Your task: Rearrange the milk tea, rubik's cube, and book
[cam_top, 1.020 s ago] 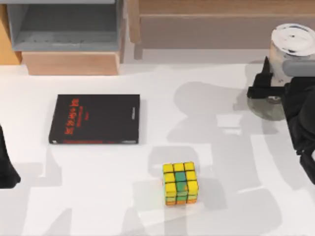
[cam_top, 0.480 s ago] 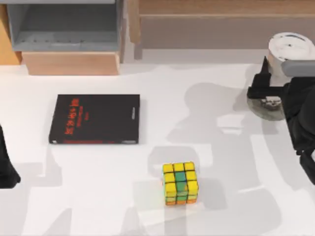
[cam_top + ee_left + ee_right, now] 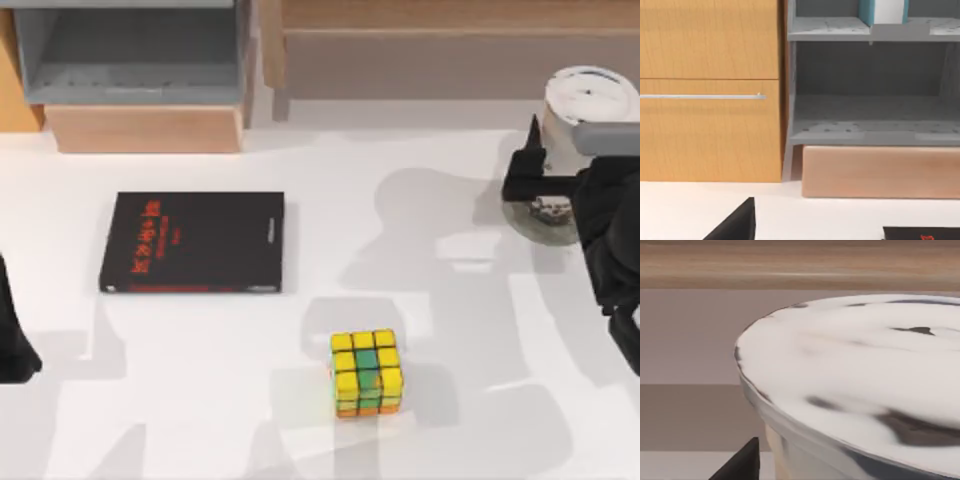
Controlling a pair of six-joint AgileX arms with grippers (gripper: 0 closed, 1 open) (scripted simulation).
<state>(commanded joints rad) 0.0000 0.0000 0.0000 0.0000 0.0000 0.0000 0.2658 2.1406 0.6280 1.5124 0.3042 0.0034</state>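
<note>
White desk (image 3: 200, 400) fills most of the top view, and behind it, along the upper edge of the frame, stand a grey shelf unit (image 3: 130, 60) and a wooden cabinet (image 3: 420, 50).

At the right edge of the frame, the right pincer (image 3: 545, 185) is at the milk tea (image 3: 590, 100). The cup stands upright with its long axis vertical, its white lid facing up and very near to the right wrist camera (image 3: 865, 380). One dark finger (image 3: 528, 170) is on the left side of the cup, while the other side is hidden by the arm, so I cannot tell if the pincer is closed on the cup or only around it. A grey round disc (image 3: 540, 215) lies on the desk just below the cup in the frame.

I judge that the step in hand is the moving of the milk tea, and the other two things are not yet handled. The next move calls for keeping the cup upright, because it is tall and may tip.

The book (image 3: 192, 242) lies flat in the left-centre of the frame, black cover up, with its long axis left to right. The rubik's cube (image 3: 366, 372) sits at lower centre, well apart from the book.

The left pincer (image 3: 12, 340) is parked at the left edge of the frame; its fingers I cannot judge.
</note>
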